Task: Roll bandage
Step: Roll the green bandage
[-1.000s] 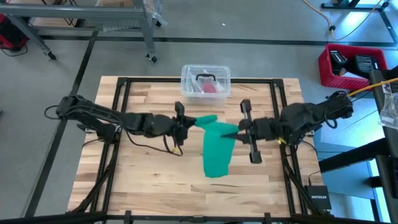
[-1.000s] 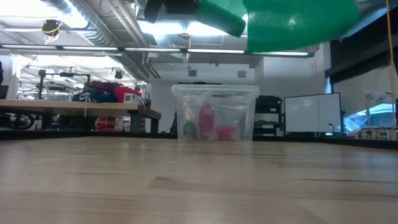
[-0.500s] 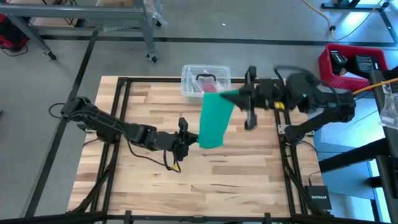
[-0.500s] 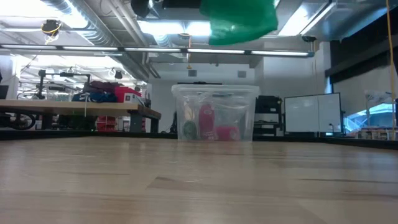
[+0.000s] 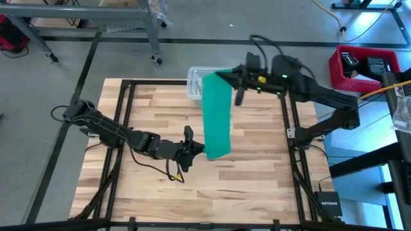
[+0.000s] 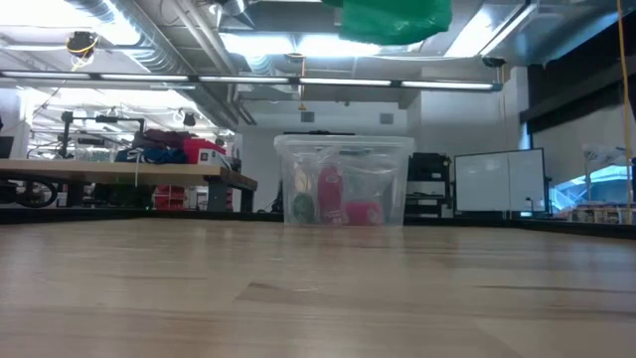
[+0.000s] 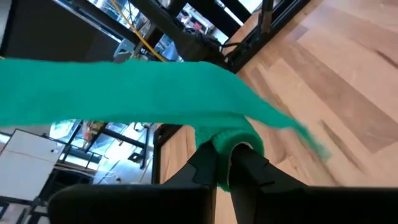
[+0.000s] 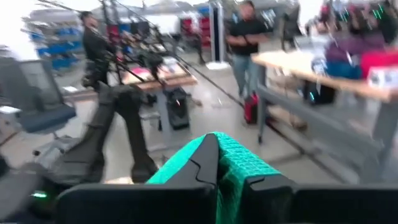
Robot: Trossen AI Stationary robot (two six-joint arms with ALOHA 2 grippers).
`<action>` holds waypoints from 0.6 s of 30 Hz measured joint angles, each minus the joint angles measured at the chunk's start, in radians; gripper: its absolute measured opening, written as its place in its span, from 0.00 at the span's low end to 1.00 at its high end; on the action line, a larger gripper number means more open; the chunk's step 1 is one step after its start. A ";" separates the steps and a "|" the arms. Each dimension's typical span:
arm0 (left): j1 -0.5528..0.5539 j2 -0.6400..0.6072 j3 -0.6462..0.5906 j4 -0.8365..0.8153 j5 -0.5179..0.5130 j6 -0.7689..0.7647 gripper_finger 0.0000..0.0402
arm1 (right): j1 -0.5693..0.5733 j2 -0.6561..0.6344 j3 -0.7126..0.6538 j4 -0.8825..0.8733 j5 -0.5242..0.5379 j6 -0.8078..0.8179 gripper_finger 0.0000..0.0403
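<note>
Now bandage [image 5: 216, 115] stretched longer — right gripper [image 5: 226, 76] higher.

Left gripper [image 5: 192, 149] low mid-table, fingers [image 7: 249, 171] pinched; right gripper [image 5: 226, 75] raised at far edge, fingers clamped

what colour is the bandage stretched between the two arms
Teal green, plain with no pattern; the bandage shows best in the high view.
</note>
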 joint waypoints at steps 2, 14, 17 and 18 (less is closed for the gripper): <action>0.000 0.000 -0.001 0.014 0.011 -0.016 0.04 | -0.028 0.035 0.000 -0.023 0.003 0.035 0.05; 0.107 0.049 -0.003 0.105 0.223 -0.555 0.04 | -0.139 0.312 -0.002 -0.276 -0.046 0.180 0.39; 0.110 0.096 -0.003 0.116 0.224 -0.591 0.04 | -0.151 0.375 -0.002 -0.345 -0.110 0.175 0.46; 0.110 0.112 -0.003 0.113 0.214 -0.596 0.04 | -0.155 0.389 -0.002 -0.368 -0.142 0.161 0.48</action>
